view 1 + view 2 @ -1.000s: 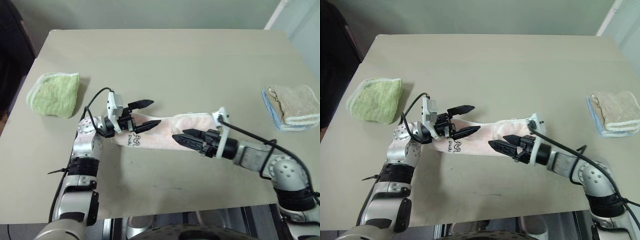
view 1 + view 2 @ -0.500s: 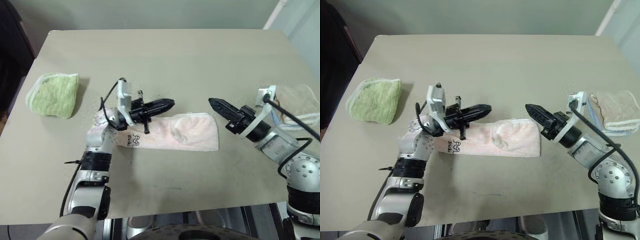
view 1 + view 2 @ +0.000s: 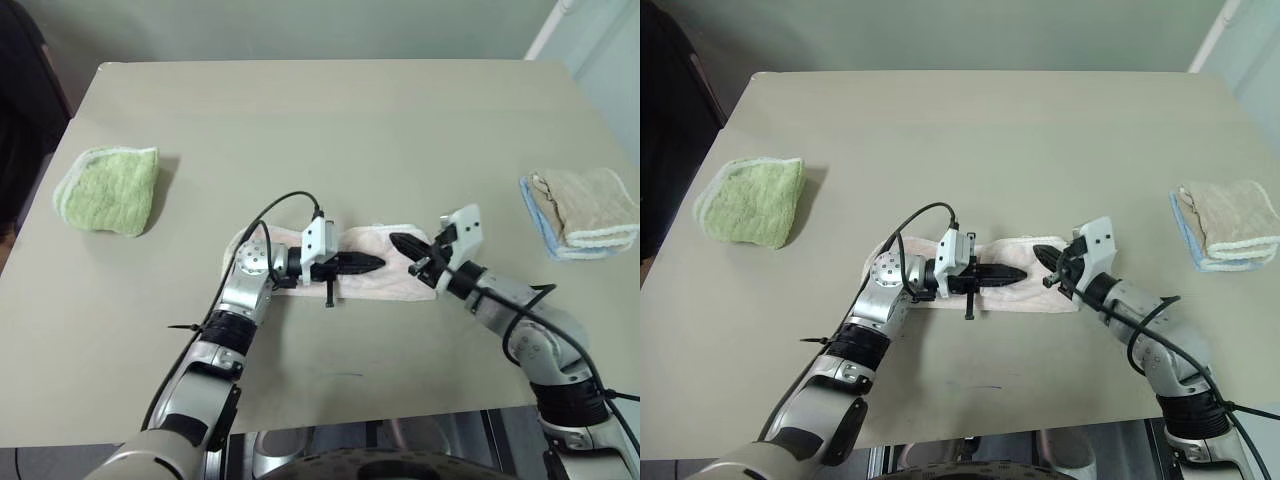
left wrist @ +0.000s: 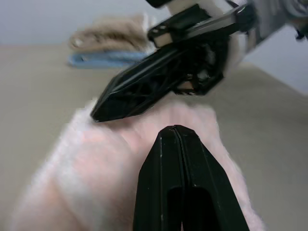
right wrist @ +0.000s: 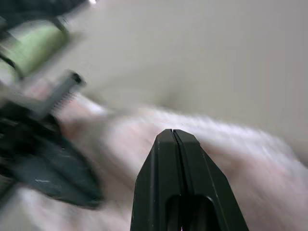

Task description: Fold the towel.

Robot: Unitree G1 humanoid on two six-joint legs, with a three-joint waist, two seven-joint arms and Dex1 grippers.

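The pink towel (image 3: 385, 268) lies in a long strip on the tan table (image 3: 330, 130), a bit below the middle of the table in the head view. It runs from 9 o'clock to 3 o'clock. Both arms lie low over it.

The left gripper (image 3: 372, 264) is over the middle of the towel and points toward 3 o'clock. Its two black fingers are pressed tight together, with no gap, and no cloth can be seen pinched between them. In the left wrist view the joined fingers (image 4: 179, 159) sit just above the fuzzy pink cloth.

The right gripper (image 3: 397, 241) comes in from the 3 o'clock end of the towel and points toward 9 o'clock. Its fingers are squeezed together too, and it grasps nothing that can be seen. In the right wrist view the fingers (image 5: 174, 163) sit over the pink cloth. The two tips are near each other, almost nose to nose. You cannot tell if either tip touches the cloth.

A green towel (image 3: 108, 188) sits at 9 o'clock on the table, well apart from the arms. A beige towel (image 3: 585, 205) lies on a light blue towel (image 3: 541, 218) at 3 o'clock, near the table edge
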